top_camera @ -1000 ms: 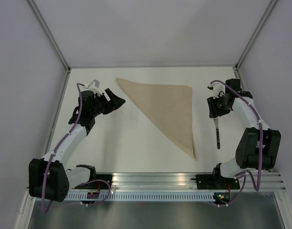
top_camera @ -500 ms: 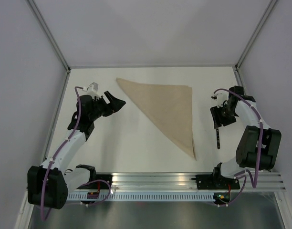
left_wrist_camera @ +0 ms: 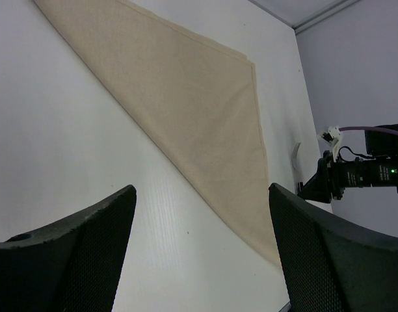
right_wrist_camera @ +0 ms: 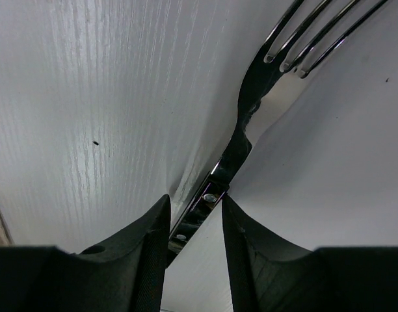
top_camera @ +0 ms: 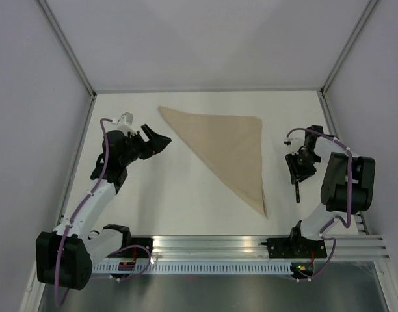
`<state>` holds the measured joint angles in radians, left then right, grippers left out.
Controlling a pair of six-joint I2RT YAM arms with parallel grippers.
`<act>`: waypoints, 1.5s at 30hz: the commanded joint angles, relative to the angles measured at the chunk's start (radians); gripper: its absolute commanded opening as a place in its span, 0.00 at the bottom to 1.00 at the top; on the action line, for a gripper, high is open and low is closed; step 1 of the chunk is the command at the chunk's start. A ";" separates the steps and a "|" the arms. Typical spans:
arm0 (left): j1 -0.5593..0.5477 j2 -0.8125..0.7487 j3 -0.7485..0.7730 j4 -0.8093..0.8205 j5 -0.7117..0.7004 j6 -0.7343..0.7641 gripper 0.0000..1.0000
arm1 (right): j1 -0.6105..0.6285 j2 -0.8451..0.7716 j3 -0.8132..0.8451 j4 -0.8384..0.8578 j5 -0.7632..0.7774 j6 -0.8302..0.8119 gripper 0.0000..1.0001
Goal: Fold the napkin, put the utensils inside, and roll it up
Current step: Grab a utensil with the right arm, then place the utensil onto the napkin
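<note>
The right gripper (top_camera: 295,170) has moved nearer along the fork (top_camera: 296,190), which lies flat to the right of the napkin (top_camera: 228,149), apart from it. Its jaws stand narrow astride the black handle's top; whether they grip is unclear. The napkin lies folded into a triangle. The left gripper (top_camera: 157,140) hovers gaping wide beside the napkin's left corner.
</note>
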<state>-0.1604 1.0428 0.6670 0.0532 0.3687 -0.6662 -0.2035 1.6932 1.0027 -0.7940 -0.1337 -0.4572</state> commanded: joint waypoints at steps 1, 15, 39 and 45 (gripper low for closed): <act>-0.005 -0.023 0.009 -0.003 0.012 0.000 0.87 | -0.007 0.006 -0.013 0.029 0.051 0.012 0.43; -0.004 -0.038 0.100 -0.138 -0.046 0.031 0.86 | -0.005 -0.003 -0.050 0.096 0.010 -0.021 0.04; -0.004 -0.084 0.284 -0.338 -0.116 0.069 0.87 | 0.573 0.276 0.701 -0.169 -0.075 0.314 0.01; -0.005 -0.107 0.305 -0.388 -0.137 0.080 0.87 | 0.676 0.442 0.879 -0.203 -0.095 0.359 0.00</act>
<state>-0.1604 0.9573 0.9291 -0.2790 0.2558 -0.6201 0.4458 2.0914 1.7885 -0.9199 -0.2554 -0.1886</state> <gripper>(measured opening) 0.867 0.175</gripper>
